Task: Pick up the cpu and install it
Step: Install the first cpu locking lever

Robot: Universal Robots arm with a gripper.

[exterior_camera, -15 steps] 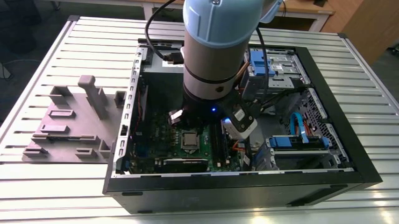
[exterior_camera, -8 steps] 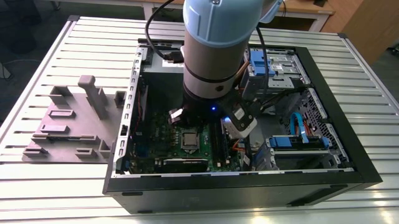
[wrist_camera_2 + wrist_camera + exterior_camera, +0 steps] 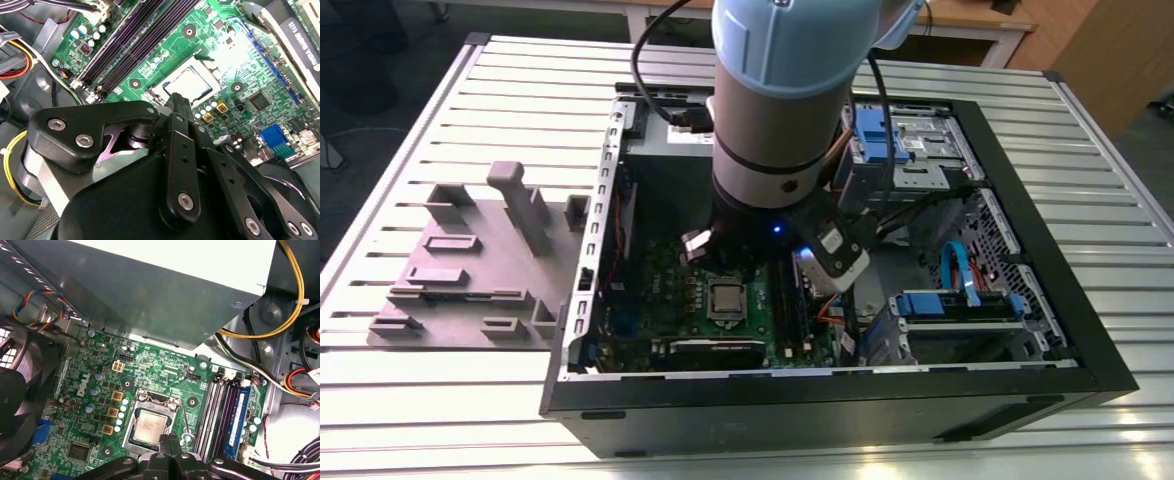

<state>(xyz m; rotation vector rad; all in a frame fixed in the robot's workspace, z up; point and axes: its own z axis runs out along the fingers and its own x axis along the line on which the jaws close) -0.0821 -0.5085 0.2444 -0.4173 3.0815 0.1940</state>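
— Where's the cpu right now?

— Sitting flat in the square metal-framed socket in the middle of the green motherboard. You can see its silvery top in both wrist views, and from the exterior view it's the pale square just below the arm.

— And the arm?

— It reaches down into the open computer case, which lies on its side on the slatted metal table. The gripper hangs over the board right by the edge of the socket, close to the chip.

— Is it holding anything?

— Not that I can see. In the first wrist view the two dark fingertips are pressed together, with nothing between them. The second wrist view shows the same black finger tip pointing at the chip's edge; whether it actually touches the board I can't tell.

— What else is around there?

— The memory slots run alongside the socket, with one blue stick in them. A black fan sits at the board's other side, and yellow cables loop past the grey metal power supply box. Outside the case, toward the exterior view's left, a grey plastic fixture with upright blocks rests on the table.
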